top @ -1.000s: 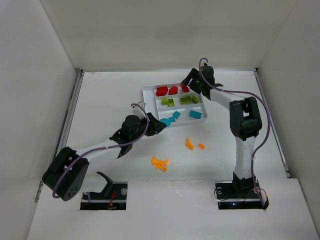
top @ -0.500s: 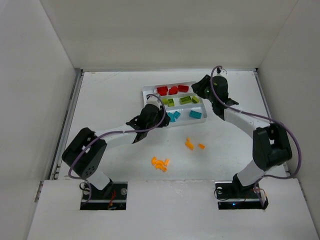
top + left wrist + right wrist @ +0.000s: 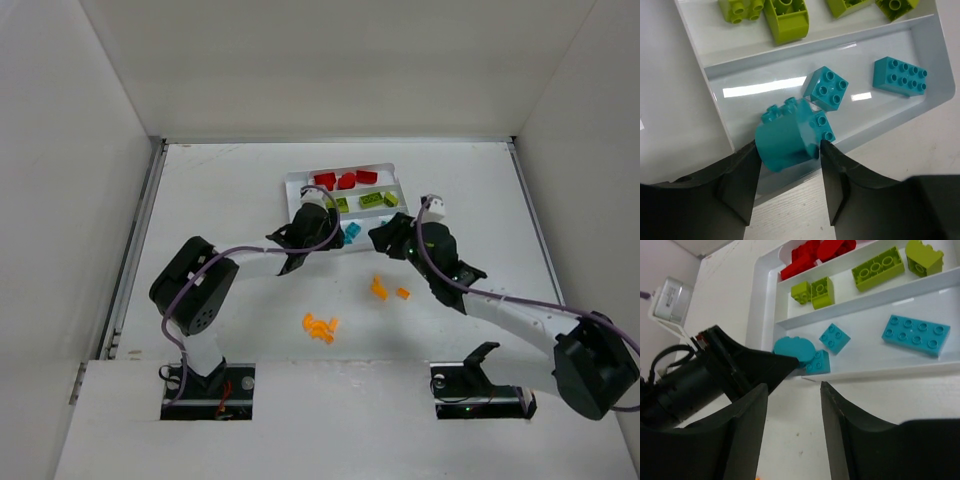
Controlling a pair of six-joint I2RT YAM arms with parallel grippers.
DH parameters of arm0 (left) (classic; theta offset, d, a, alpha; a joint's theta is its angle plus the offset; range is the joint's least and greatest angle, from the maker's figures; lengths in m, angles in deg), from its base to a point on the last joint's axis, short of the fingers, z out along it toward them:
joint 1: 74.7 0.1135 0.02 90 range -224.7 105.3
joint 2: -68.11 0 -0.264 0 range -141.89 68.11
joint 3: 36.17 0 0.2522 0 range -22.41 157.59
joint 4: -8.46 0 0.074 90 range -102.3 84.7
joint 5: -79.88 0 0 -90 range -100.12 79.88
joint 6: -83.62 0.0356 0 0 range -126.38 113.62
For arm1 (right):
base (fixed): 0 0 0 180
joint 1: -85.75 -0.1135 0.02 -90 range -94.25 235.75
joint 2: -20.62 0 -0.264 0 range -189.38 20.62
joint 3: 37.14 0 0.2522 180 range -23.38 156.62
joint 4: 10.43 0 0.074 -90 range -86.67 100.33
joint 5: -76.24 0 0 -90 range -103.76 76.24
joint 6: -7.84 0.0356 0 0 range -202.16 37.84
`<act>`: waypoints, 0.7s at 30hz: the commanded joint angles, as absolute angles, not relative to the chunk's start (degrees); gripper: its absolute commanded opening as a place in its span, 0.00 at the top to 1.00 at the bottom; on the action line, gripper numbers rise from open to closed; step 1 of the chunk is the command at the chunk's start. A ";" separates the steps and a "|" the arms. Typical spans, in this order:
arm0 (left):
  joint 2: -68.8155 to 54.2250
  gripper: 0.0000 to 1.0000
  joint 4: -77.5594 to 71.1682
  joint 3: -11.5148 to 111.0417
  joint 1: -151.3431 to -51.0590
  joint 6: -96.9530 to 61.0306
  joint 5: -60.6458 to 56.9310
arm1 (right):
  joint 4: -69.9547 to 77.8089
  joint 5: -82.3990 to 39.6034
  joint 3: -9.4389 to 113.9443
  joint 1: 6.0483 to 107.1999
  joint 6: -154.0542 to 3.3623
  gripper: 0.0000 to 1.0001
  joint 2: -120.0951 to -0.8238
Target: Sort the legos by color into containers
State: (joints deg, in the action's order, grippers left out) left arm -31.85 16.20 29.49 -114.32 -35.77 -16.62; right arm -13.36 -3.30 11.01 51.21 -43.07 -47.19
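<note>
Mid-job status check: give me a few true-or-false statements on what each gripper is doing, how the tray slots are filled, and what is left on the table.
1. The left gripper is letting go of a teal rounded plastic brick above the teal slot. True.
2. The right gripper holds an orange brick. False: its jaws are open and nothing is between them.
3. Small orange plastic bricks lie on the table, outside the white plastic tray. True.
4. The red bricks share a slot with the lime green bricks. False: red fills the far slot and green the middle one, with a wall between.
</note>
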 commanded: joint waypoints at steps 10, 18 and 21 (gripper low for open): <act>-18.04 0.39 19.40 24.89 -113.68 -34.33 -19.96 | 5.25 10.84 6.41 39.93 -44.90 0.51 -39.14; -6.61 0.45 18.61 16.28 -115.87 -34.42 -19.61 | 19.23 16.83 10.19 30.70 -42.87 0.32 -41.51; -1.43 0.56 16.33 12.06 -117.45 -34.86 -19.87 | 20.12 16.66 10.72 30.16 -42.87 0.31 -43.01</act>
